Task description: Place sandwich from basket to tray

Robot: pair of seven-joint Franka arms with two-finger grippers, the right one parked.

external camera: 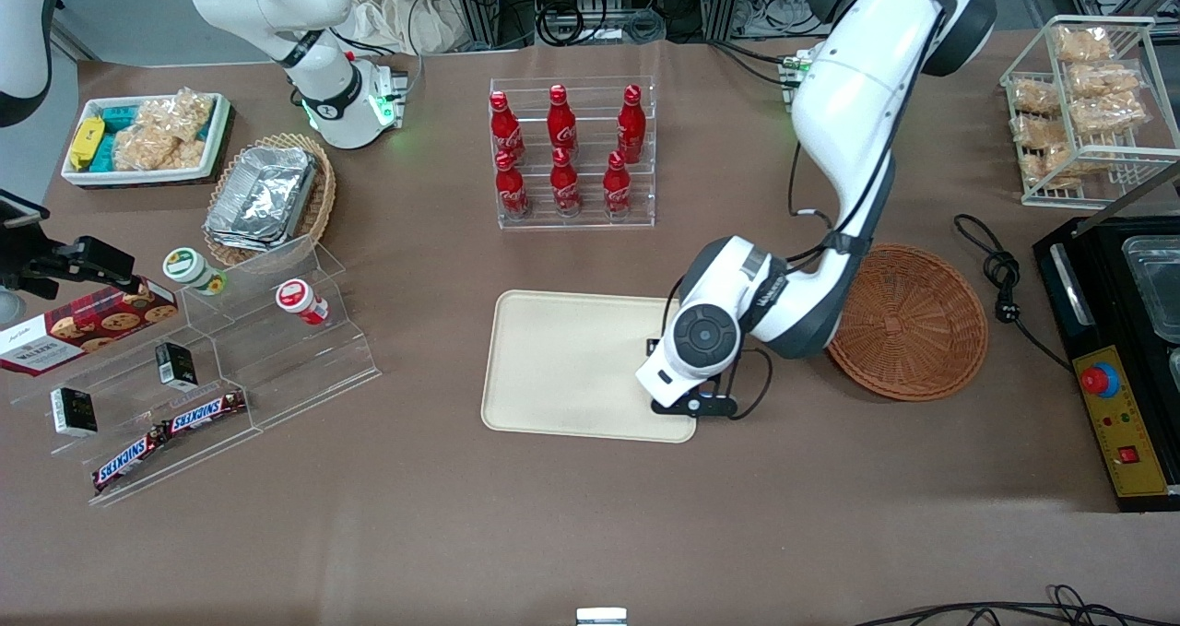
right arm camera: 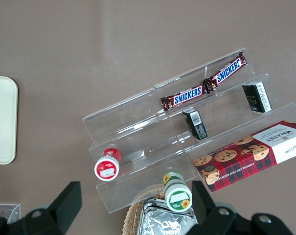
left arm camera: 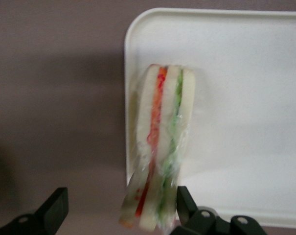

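The clear-wrapped sandwich (left arm camera: 160, 142), pale bread with orange-red and green layers, stands on edge between my gripper's (left arm camera: 122, 196) fingers. It rests on the cream tray (left arm camera: 236, 73) at the rim. The gripper is open. One finger (left arm camera: 186, 203) is against the sandwich and the other finger (left arm camera: 55, 208) stands well apart from it. In the front view the gripper (external camera: 691, 403) hangs over the tray's (external camera: 572, 368) end nearest the reddish-brown basket (external camera: 913, 322), which holds nothing. The arm hides the sandwich there.
A clear rack of red cola bottles (external camera: 567, 151) stands farther from the front camera than the tray. A black control box (external camera: 1120, 368) and a cable (external camera: 1000, 271) lie beside the basket. An acrylic stand with snacks (external camera: 212, 368) sits toward the parked arm's end.
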